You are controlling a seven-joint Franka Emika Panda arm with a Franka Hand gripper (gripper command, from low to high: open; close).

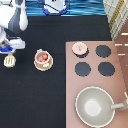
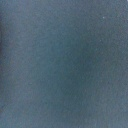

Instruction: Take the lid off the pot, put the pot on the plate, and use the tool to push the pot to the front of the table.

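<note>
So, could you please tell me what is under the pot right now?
The pot sits on the plate, whose rim shows around it; the plate's middle is covered. The lid lies off on the stove. The claw holds the tool.

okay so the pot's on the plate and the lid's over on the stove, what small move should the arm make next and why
Probably a short lift with the tool. The lid lies on the stove, the pot sits on the plate, and the gripper hangs at the exterior view's left edge, holding the tool above the table.
</note>
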